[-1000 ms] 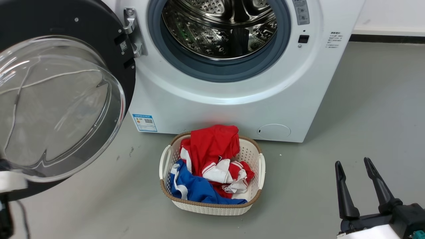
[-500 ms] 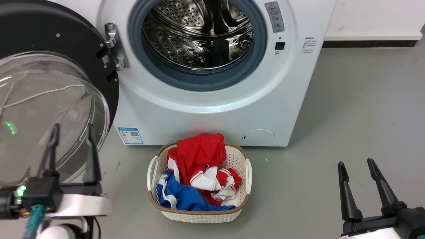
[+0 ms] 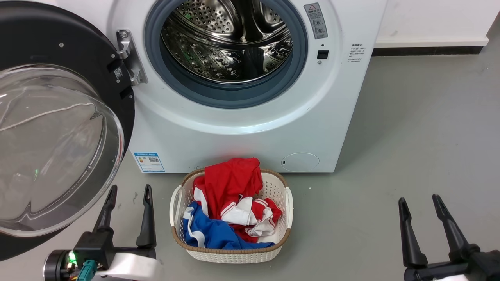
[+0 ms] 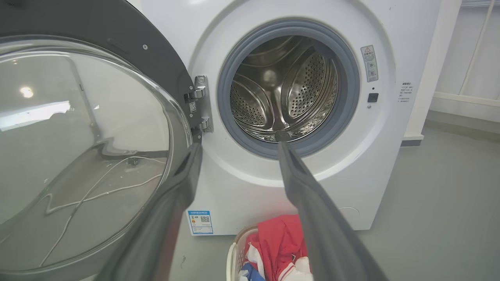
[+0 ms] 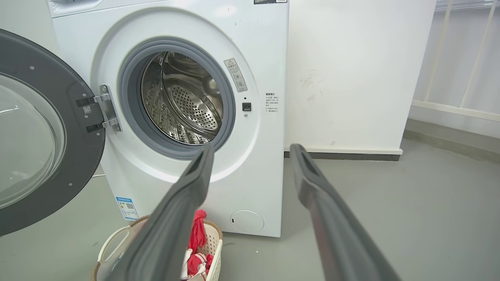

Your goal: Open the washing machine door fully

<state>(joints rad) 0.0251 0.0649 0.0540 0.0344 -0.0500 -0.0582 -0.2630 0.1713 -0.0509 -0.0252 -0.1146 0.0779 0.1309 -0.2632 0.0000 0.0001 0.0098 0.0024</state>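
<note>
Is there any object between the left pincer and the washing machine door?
Nothing visible does. The open left pincer sits close beside the lower edge of the washing machine door, with no object between them. The laundry basket stands on the pincer's other side, away from the door.

glossy black washing machine door (image 3: pixel 66 43) with clear glass, shiny perforated steel drum (image 3: pixel 226 39)

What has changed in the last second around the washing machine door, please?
The open, empty left gripper moved right, off the clear glass bowl of the large round black washing machine door, to beside its lower edge. The camera shifted too. The door stayed swung open; the right gripper stayed open, idle.
</note>
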